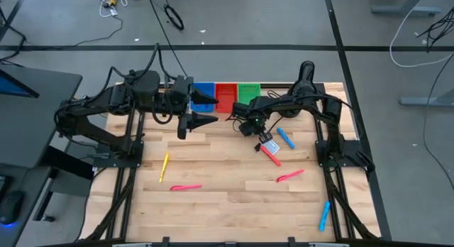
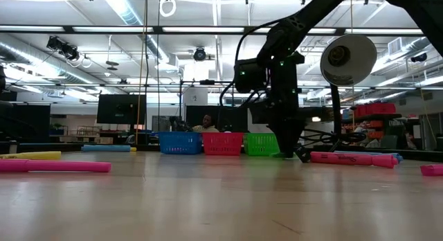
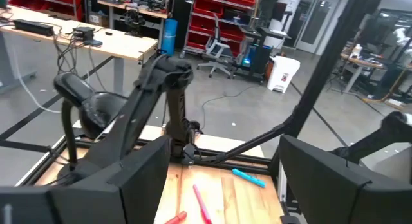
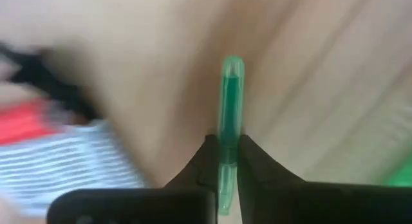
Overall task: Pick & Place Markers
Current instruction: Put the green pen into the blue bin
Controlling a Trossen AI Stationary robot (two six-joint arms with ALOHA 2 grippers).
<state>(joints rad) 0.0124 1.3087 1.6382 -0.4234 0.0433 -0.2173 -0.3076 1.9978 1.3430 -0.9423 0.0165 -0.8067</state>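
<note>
Right wrist view: we have the green marker (image 4: 230, 114) pinched between the right gripper (image 4: 222, 161) fingers.

We grip it near its middle, so about half its length sticks out past the fingertips; we judge a straight, slow lift best, keeping the stick level so it cannot pivot or slip. In the high view our right gripper (image 1: 250, 126) sits low at the far middle of the table (image 1: 234, 204), just near of the green bin (image 1: 249, 93), likely the short carry. We steer clear of the white-and-blue card (image 1: 269, 145) to the right. Our left gripper (image 1: 206, 110) waits spread wide by the blue bin (image 1: 204, 93). Other markers lie scattered: yellow marker (image 1: 164, 166) and pink marker (image 1: 186, 187) near left.
</note>
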